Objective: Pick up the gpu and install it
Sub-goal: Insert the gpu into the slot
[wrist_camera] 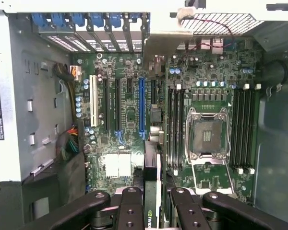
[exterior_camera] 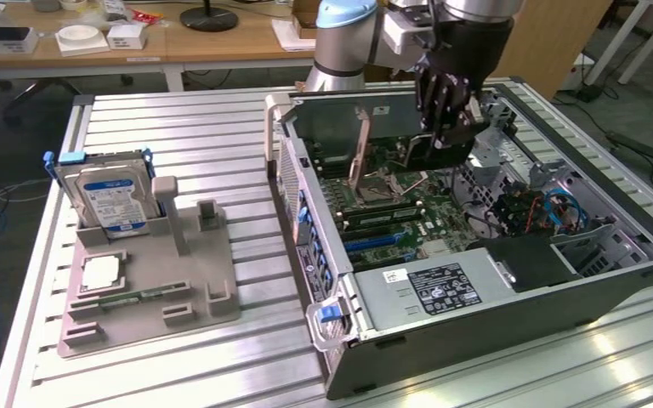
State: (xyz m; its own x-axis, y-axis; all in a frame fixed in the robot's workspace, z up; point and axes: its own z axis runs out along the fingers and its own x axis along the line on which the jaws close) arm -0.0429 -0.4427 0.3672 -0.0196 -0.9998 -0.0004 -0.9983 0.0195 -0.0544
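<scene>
A Universal Robots arm reaches into an open computer case (exterior_camera: 599, 289) lying on its side on a slatted metal counter (exterior_camera: 190, 127), its gripper (exterior_camera: 445, 127) pinching the gpu (exterior_camera: 431, 155) between its black fingers. In the exterior view the dark card hangs on edge inside the case, over the upper part of the motherboard (exterior_camera: 417, 212) and close to the raised metal panel at the back of the case.

The wrist view looks straight down past the gripper (wrist_camera: 153, 203), whose fingers (wrist_camera: 131, 208) press against both faces of the gpu (wrist_camera: 152, 167). The card is seen edge-on, with a green logo on its upper rim. Beneath it lies the green motherboard (wrist_camera: 129, 115). The card's edge runs parallel to a long blue slot (wrist_camera: 141, 108), and it sits between that slot and the empty processor socket (wrist_camera: 209, 134). Whether the card touches the board cannot be told.

Towards the exterior view's left, well apart from the case, a grey holder (exterior_camera: 190, 289) rests on the counter. It carries a silver hard drive (exterior_camera: 111, 200) with a blue label standing upright, a square processor chip (exterior_camera: 102, 272) lying flat, and a narrow green memory stick (exterior_camera: 133, 297) just beside the chip. A boxy power supply (exterior_camera: 440, 293) fills the near corner of the case
</scene>
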